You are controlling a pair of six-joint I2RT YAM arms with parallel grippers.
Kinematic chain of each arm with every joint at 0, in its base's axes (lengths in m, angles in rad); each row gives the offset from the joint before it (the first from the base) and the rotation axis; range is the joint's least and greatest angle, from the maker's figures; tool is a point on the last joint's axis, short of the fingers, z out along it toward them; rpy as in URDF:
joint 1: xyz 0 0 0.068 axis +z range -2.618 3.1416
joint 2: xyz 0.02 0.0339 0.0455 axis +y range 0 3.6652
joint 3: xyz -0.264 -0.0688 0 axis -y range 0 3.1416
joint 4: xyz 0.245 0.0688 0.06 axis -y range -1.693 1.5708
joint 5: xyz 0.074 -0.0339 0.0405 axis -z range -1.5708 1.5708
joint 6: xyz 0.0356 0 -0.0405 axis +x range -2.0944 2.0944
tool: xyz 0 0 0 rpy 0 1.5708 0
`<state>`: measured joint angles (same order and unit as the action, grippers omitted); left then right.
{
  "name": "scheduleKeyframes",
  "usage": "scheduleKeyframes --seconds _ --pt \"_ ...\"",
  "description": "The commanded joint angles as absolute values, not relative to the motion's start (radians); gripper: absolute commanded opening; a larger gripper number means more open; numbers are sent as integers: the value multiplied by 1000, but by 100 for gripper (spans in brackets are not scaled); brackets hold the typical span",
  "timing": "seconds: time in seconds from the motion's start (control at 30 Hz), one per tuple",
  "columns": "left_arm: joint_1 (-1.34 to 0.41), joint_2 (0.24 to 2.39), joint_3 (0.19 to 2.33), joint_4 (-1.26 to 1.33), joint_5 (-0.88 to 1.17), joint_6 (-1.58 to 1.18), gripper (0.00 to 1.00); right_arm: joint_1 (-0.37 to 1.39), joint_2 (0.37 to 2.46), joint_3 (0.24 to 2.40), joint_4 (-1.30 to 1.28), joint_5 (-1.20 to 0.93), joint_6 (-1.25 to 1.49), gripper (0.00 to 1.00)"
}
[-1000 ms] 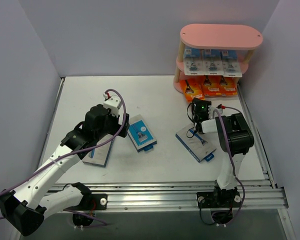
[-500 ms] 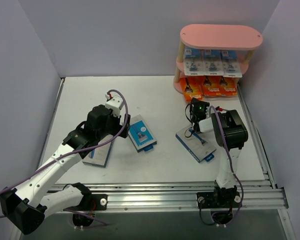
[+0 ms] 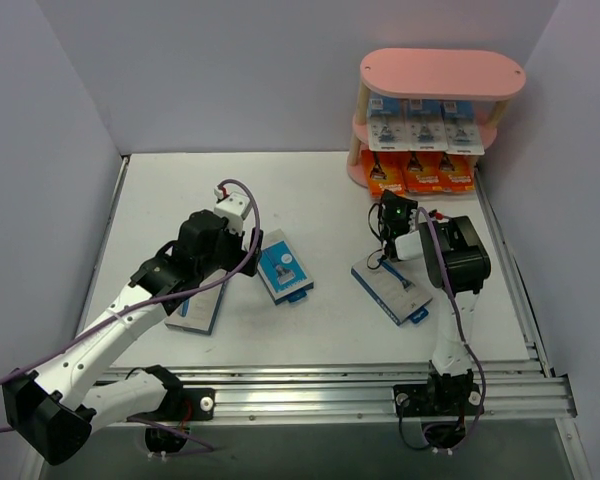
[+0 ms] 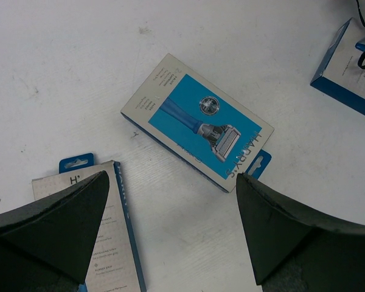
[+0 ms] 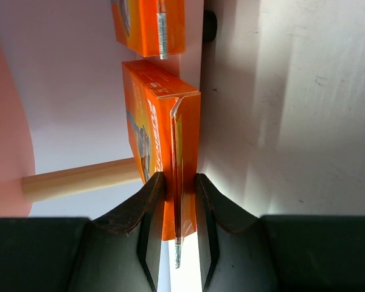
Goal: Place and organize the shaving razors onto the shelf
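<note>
Orange razor box (image 5: 161,121) pinched edge-on between narrowed right gripper (image 5: 177,179) fingers, beside pink shelf (image 3: 442,72).
Left gripper (image 4: 170,179) spread wide, holding nothing, above blue-grey razor box (image 4: 198,121) lying flat on table (image 3: 180,190); second blue-grey box (image 4: 112,255) beside it. White-blue cards (image 3: 420,128) on middle tier, orange boxes (image 3: 425,175) on bottom tier.
</note>
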<state>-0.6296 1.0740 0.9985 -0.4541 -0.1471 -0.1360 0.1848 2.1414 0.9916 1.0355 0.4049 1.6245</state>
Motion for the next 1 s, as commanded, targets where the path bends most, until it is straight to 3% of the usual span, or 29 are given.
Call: scheduleKeyframes --seconds 0.0,0.4,0.97 --pt "-635 1075 1002 -445 -160 -126 94 187 2143 1043 1062 454 1646 0" --pt "-635 1078 1002 -446 -158 -126 94 187 2181 1101 1054 440 1641 0" --pt "-646 1081 1002 -448 -161 -124 94 179 2220 1172 1019 439 1643 7"
